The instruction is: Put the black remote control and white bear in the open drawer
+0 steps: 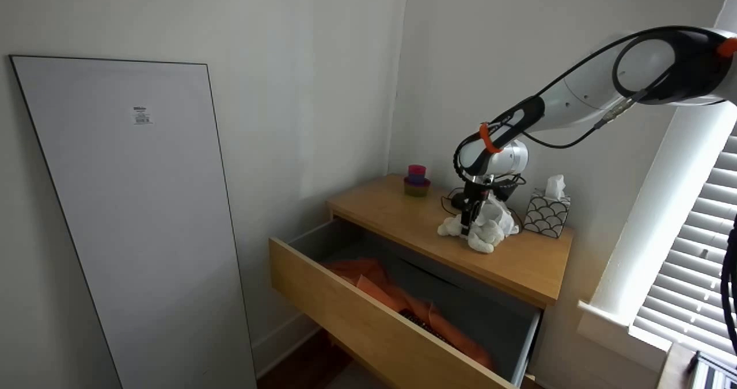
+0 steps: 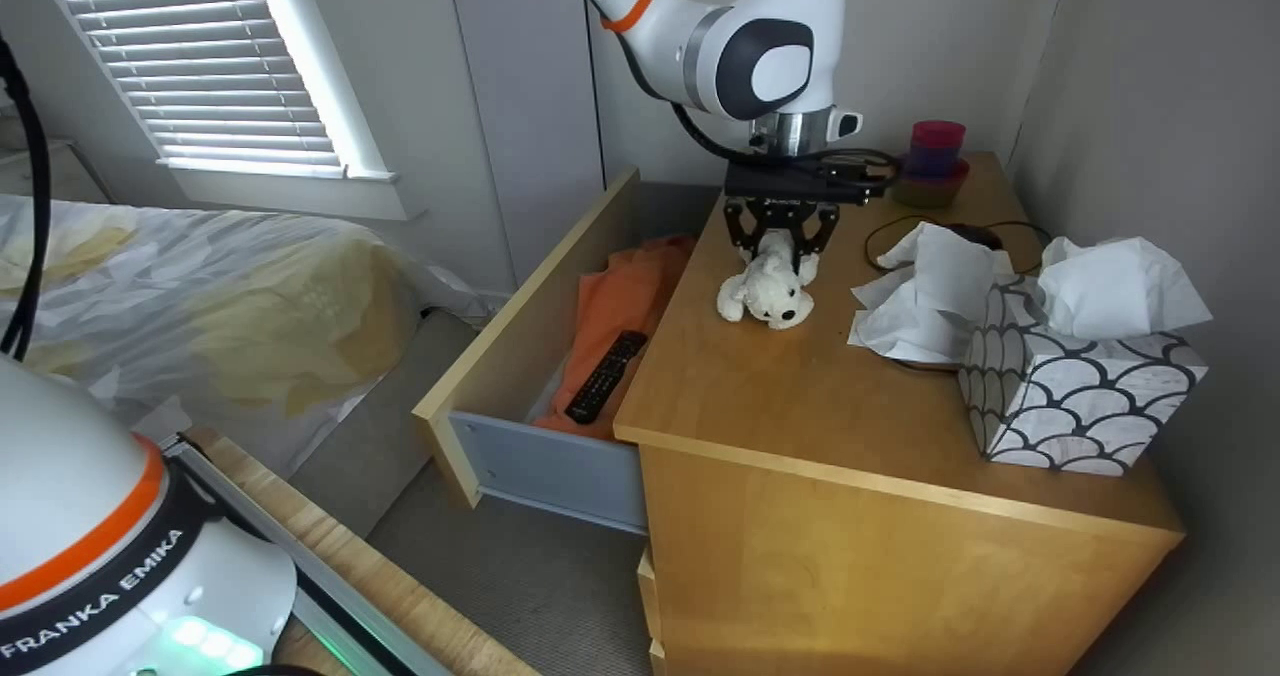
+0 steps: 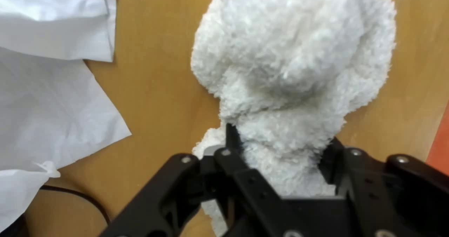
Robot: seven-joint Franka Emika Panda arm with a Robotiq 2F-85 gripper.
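The hand [image 3: 281, 149] is straddling the body of the bear [image 2: 768, 291]. Its fingers [image 3: 232, 140] are standing partly apart with the plush filling the space between them; I cannot tell whether they are pinching it or only flanking it. The bear is resting on the tabletop [image 2: 790, 396]. Reading a clock face around the hand in an exterior view, the bear's head is pointing to 6 o'clock. At 8 o'clock the drawer [image 2: 550, 468] is standing open; an orange cloth [image 2: 635, 281] is lying in it, and the remote [image 2: 606, 376] is lying on the cloth. Some tissues [image 2: 930, 301] are lying near 3 o'clock, and farther out, at 4 o'clock, the tissue box [image 2: 1090, 396] is sitting. Stacked cups [image 2: 936, 146] are standing at 2 o'clock. Well apart, the bed [image 2: 260, 296] is occupying 9 o'clock.
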